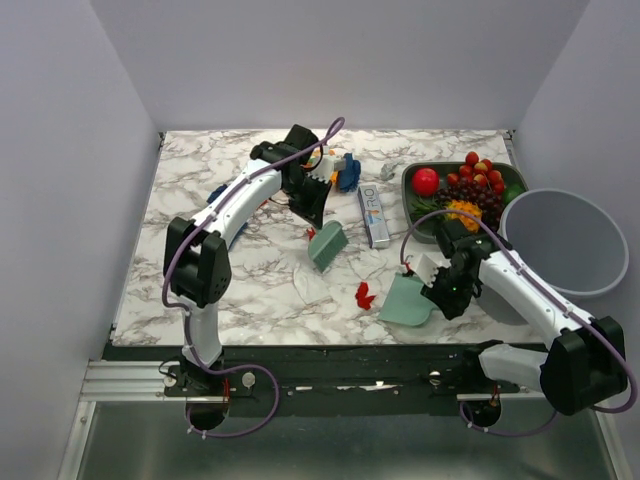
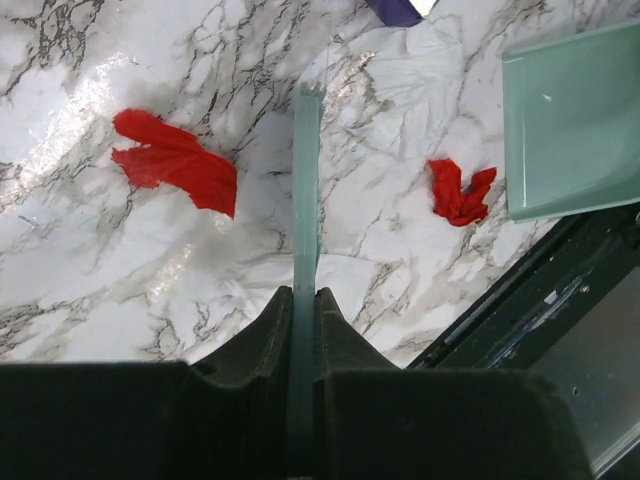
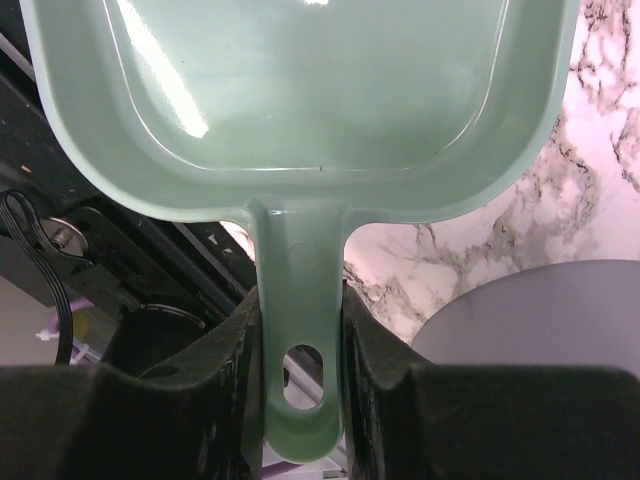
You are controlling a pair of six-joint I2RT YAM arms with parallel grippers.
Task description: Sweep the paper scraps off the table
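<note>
2 red scraps (image 2: 178, 165) on tbl (image 2: 90, 290), 1 brush (image 2: 306, 220), 1 dustpan (image 3: 300, 90)

Blue paper scrap (image 1: 215, 190) half hidden behind left arm (image 1: 240, 200), dustpan (image 2: 570, 120) cropped at edge

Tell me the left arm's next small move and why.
Probably slide the green brush, clamped in the left gripper, sideways toward the dustpan. The smaller red scrap lies on the table between brush and pan, touching neither, and the right gripper holds the pan by its handle. The larger red scrap sits on the brush's other side.
</note>
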